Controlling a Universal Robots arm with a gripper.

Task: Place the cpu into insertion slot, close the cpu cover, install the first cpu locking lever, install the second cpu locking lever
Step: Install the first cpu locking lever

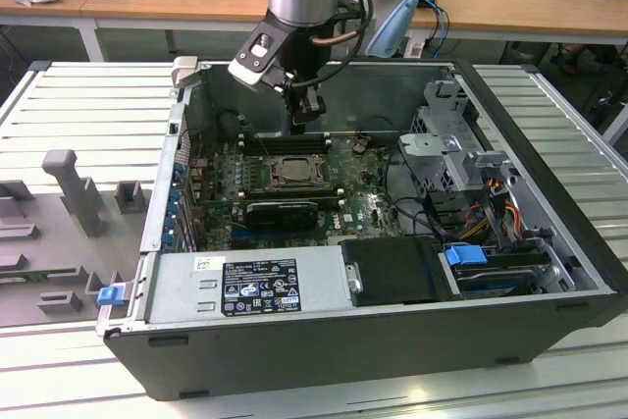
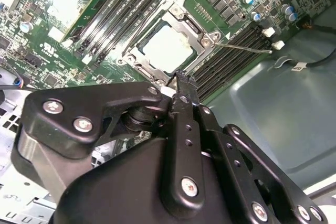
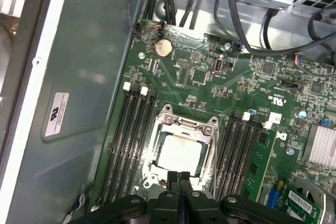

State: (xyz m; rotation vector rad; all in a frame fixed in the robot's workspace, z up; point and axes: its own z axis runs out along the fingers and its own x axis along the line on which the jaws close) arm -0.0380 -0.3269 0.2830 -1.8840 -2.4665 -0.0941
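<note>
Fingers (image 3: 172, 178) of the gripper (image 3: 178, 176) are seen pressed together in both wrist views, with nothing pinched between them. The closed tips are held just above the near edge of the insertion slot (image 2: 137, 59), apart from it, so the socket lies directly beneath and slightly ahead of them.

Inside that socket the cpu (image 3: 180, 156) is seated flat, its pale top showing through the window of the cpu cover (image 3: 185, 128). The cover is judged to be lowered over the chip. A thin locking lever (image 2: 244, 47) is seen in the second wrist view running out from one socket corner across the memory slots (image 3: 128, 140). Its long axis points away from the socket and it looks unlatched, though this cannot be told with certainty.

Farther off, in the upper middle of the exterior view, the arm is brought down into the open computer case (image 1: 549, 272), the gripper hanging over the socket at the frame's centre.
</note>
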